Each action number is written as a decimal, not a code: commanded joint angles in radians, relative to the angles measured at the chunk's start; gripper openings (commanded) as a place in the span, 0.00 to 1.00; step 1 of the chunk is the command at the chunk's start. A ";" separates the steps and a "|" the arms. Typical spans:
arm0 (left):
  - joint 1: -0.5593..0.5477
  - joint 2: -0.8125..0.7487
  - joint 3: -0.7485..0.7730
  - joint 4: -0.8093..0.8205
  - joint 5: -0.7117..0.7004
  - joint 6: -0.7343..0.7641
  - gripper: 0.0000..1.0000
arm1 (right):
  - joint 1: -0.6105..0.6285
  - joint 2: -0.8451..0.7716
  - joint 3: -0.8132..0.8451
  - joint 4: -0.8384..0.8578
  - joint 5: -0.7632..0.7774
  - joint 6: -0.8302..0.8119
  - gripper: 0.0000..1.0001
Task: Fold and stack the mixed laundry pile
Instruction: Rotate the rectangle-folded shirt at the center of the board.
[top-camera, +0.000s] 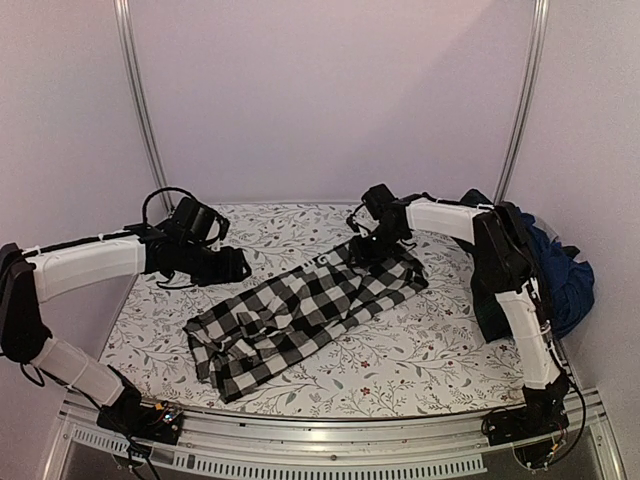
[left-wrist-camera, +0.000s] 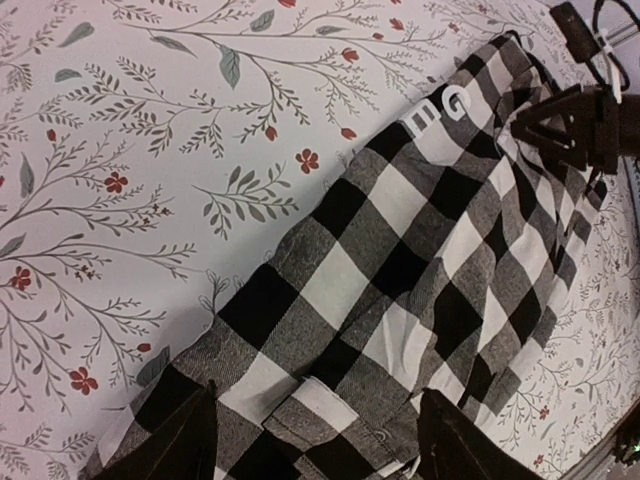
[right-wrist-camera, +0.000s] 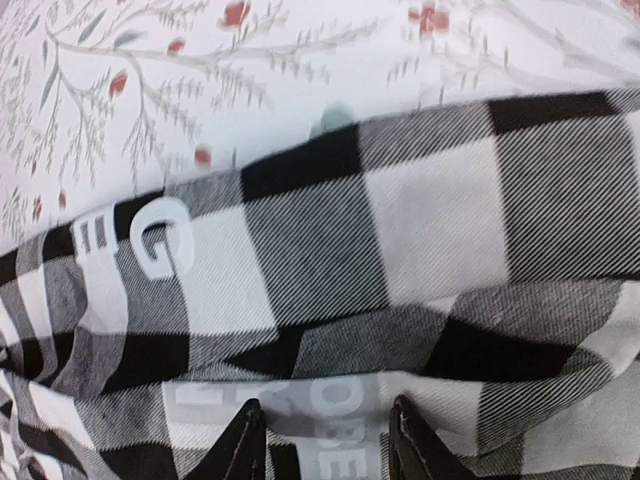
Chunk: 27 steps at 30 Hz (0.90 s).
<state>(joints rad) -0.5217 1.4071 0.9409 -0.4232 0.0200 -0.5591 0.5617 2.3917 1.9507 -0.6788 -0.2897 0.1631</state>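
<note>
Diagonally lies rumpled checked shirt (top-camera: 300, 310); left gripper (left-wrist-camera: 318, 400) wide, right gripper (right-wrist-camera: 325, 405) half-open, both empty.

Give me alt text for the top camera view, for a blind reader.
A black-and-white checked shirt lies diagonally across a floral table covering. The right tool is down at the shirt's far end; the left tool hovers by its left side. Dark blue garments are heaped at the table's right edge.
</note>
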 joint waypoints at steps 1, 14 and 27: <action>-0.001 -0.009 0.012 -0.094 0.014 0.055 0.67 | -0.011 0.197 0.392 -0.158 0.178 -0.080 0.42; -0.032 0.279 0.183 -0.148 0.082 0.202 0.35 | -0.010 -0.257 -0.106 -0.047 -0.045 -0.006 0.46; -0.112 0.494 0.211 -0.258 0.075 0.257 0.26 | 0.012 -0.157 -0.268 0.010 -0.065 0.039 0.42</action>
<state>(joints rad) -0.5663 1.8675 1.1828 -0.6289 0.0803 -0.3321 0.5762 2.1719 1.6562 -0.6704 -0.3733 0.2031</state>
